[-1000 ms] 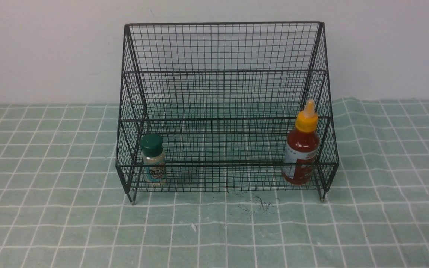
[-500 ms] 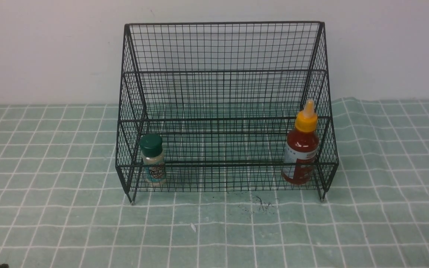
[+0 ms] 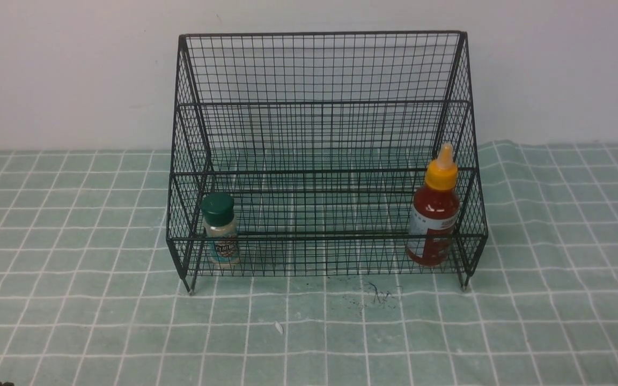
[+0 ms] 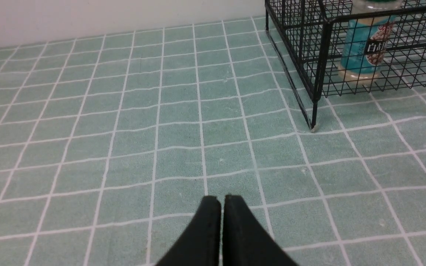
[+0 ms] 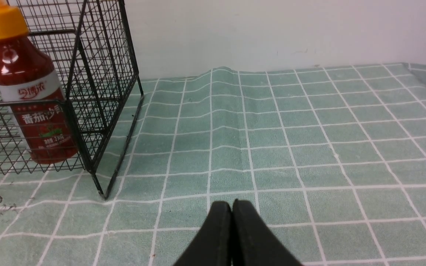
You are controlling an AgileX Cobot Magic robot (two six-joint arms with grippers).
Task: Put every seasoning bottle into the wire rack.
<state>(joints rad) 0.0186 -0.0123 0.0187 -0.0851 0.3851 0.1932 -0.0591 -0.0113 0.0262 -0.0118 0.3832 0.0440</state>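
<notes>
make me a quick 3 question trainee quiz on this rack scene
1. True or false: both seasoning bottles already stand inside the wire rack.
2. Which bottle stands at the rack's right end? A) green-capped shaker B) red sauce bottle C) neither
3. Fill in: the left tool and right tool are both ____, holding nothing.

Key: 1 true; 2 B; 3 shut

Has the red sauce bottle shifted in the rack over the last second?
No. The red sauce bottle stands by the wire rack's right wall as before.
</notes>
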